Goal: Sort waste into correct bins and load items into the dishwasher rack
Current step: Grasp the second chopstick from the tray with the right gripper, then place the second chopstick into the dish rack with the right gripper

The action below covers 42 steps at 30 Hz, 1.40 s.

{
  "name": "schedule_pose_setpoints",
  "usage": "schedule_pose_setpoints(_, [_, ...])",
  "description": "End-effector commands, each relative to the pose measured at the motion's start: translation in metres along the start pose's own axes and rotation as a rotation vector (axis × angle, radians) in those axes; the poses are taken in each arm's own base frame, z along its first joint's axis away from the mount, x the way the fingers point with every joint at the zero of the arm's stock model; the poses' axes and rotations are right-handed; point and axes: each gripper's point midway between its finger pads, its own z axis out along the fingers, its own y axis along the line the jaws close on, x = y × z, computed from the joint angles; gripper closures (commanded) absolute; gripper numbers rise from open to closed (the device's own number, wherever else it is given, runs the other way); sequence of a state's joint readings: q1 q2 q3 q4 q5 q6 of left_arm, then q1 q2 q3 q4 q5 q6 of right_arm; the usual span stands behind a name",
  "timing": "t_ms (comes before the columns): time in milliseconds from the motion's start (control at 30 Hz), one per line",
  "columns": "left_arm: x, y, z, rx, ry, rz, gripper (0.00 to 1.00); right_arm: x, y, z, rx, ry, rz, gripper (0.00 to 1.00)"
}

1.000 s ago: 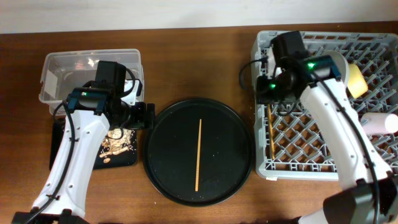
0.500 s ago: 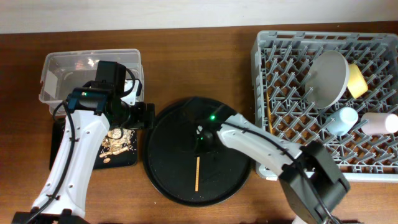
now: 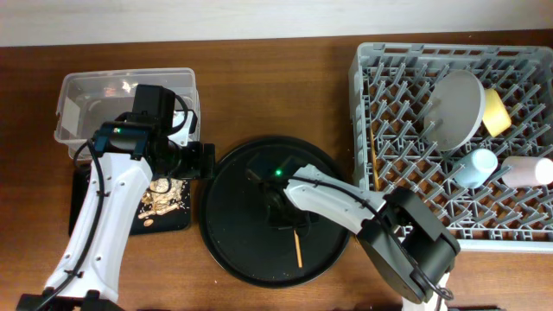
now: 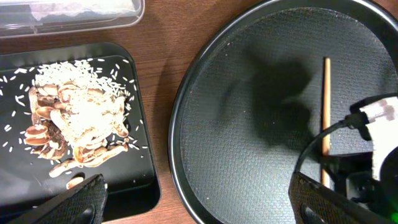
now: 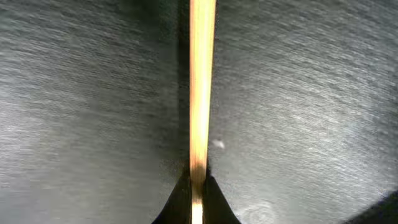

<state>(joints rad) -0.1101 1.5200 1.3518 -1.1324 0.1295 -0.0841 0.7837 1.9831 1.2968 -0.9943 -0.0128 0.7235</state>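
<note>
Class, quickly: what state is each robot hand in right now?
Left hand: open, empty.
Right hand: closed on the chopstick.

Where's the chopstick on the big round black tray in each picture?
Overhead: chopstick low on the round black tray, poking out below the right arm.
Left wrist: chopstick upright near the right edge.
Right wrist: chopstick straight up the middle.
Shared landmark: the round black tray under it.

Ovhd top-down; wrist cams close, same chopstick (image 3: 297, 250).
</note>
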Motion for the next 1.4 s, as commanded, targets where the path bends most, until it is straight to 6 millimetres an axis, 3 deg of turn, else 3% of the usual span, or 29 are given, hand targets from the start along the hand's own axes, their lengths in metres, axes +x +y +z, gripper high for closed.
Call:
schedule_pose_setpoints(0, [0.003,0.001,0.0,-0.005,0.003,-0.011,0.07,-0.024,-0.02,-0.047,-0.03,-0.112,-0.019,0.96])
schedule_pose_setpoints(67, [0.004,0.002,0.0,-0.005,0.005,-0.011,0.07,-0.04,-0.042,-0.101,-0.093,-0.224,-0.067,0.96])
schedule_pose_setpoints(133, [0.004,0.001,0.0,-0.005,0.004,-0.011,0.07,-0.05,-0.071,-0.136,-0.119,-0.305,-0.07,0.96])
schedule_pose_setpoints(200, [0.004,0.001,0.0,-0.005,0.004,-0.011,0.07,-0.06,-0.11,-0.159,-0.122,-0.367,-0.033,0.96])
schedule_pose_setpoints(300, [0.003,0.001,0.0,-0.005,0.004,-0.011,0.07,-0.065,-0.168,-0.159,-0.085,-0.351,0.049,0.96])
schedule_pose_setpoints(400, [0.003,0.001,0.0,-0.005,0.004,-0.011,0.07,-0.067,-0.2,-0.15,-0.071,-0.313,0.116,0.96])
schedule_pose_setpoints(533, [0.003,0.001,0.0,-0.004,0.004,-0.012,0.07,-0.072,-0.203,-0.121,-0.055,-0.216,0.076,0.96])
schedule_pose_setpoints(700, [0.004,0.001,0.0,-0.004,0.004,-0.012,0.07,-0.075,-0.188,-0.082,-0.11,-0.082,0.048,0.94])
schedule_pose_setpoints(833, [0.003,0.001,0.0,-0.004,0.004,-0.012,0.07,-0.073,-0.187,-0.078,-0.112,-0.066,0.048,0.73])
schedule_pose_setpoints(933, [0.003,0.001,0.0,-0.004,0.004,-0.012,0.07,-0.072,-0.187,-0.079,-0.112,-0.061,0.049,0.72])
schedule_pose_setpoints(1033, [0.004,0.001,0.0,-0.004,0.004,-0.012,0.07,-0.069,-0.189,-0.095,-0.115,-0.101,0.048,0.71])
schedule_pose_setpoints(1100, [0.003,0.001,0.0,-0.004,0.004,-0.012,0.07,-0.071,-0.193,-0.129,-0.121,-0.216,0.054,0.7])
schedule_pose_setpoints(1200, [0.001,0.001,0.0,-0.003,-0.008,-0.01,0.07,-0.076,-0.213,-0.166,-0.142,-0.358,0.115,0.53])
schedule_pose_setpoints(1233, [-0.002,0.001,0.0,-0.003,-0.019,-0.01,0.07,-0.076,-0.216,-0.166,-0.168,-0.357,0.128,0.44])
schedule_pose_setpoints(1300, [-0.006,0.02,0.003,-0.109,-0.032,-0.107,0.07,-0.066,-0.207,-0.162,-0.263,-0.305,0.054,0.36])
schedule_pose_setpoints(1367, [0.006,0.023,0.008,-0.124,0.03,-0.114,0.01,-0.049,-0.206,-0.156,-0.265,-0.226,0.062,0.28])
